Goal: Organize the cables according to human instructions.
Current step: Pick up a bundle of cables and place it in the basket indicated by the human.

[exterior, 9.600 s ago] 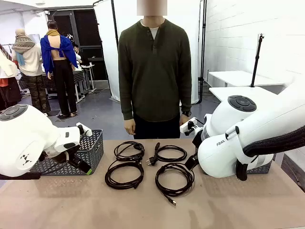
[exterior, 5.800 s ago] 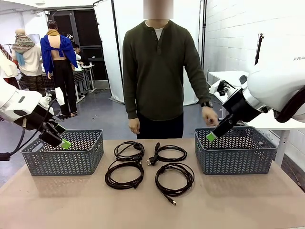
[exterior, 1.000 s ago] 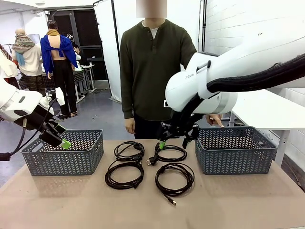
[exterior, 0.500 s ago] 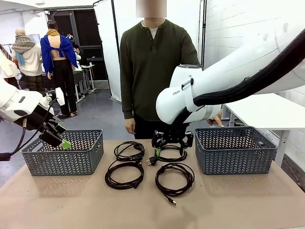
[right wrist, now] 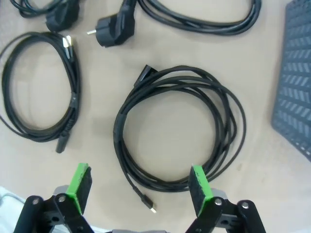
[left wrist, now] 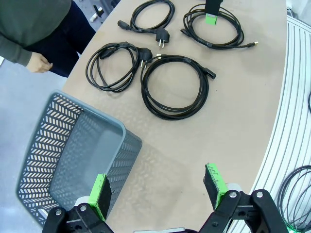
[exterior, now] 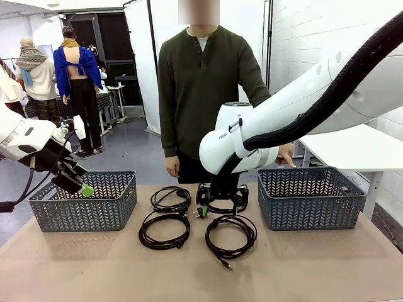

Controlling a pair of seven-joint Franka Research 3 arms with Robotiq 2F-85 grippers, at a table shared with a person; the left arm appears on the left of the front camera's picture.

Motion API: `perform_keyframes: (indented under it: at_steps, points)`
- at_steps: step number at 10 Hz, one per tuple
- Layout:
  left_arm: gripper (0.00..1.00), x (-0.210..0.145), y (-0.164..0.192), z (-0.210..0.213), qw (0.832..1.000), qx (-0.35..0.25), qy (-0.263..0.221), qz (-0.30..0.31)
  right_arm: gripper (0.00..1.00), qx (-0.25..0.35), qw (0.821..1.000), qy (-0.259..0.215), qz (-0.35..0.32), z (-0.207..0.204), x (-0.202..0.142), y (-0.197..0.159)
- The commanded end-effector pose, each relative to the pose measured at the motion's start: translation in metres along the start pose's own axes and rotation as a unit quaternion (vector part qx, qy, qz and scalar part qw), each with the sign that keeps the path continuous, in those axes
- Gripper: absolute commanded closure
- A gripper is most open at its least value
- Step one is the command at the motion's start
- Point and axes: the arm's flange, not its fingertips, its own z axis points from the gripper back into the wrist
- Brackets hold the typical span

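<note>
Now the right gripper has moved over the near-right cable, jaws wide and empty.

Its green pads straddle the near edge of that coil, touching nothing. A second ago it hung farther right; since then it has swung in, so I judge that a pick from this pair of cables is about to begin. The coil lies flat on the table, a touch wider along the line between the pads. Its small plug trails toward the robot's edge, and its other end points to the far side. The left gripper holds still, agape over the left basket. The person's hand sits by the right basket, perhaps marking the destination.
</note>
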Motion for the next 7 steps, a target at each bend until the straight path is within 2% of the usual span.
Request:
perform_keyframes:
  at_steps: [1, 7]
  points:
    - [0.00, -0.0025, 0.0026, -0.0007, 1.000, -0.005, -0.005, -0.001, 0.00, -0.010, 1.000, 0.007, -0.016, -0.0078, 0.0062, 0.0100]
    - [0.00, -0.0025, 0.0026, -0.0007, 1.000, -0.005, -0.005, -0.001, 0.00, 0.000, 1.000, 0.004, -0.003, -0.0050, 0.0008, 0.0020]
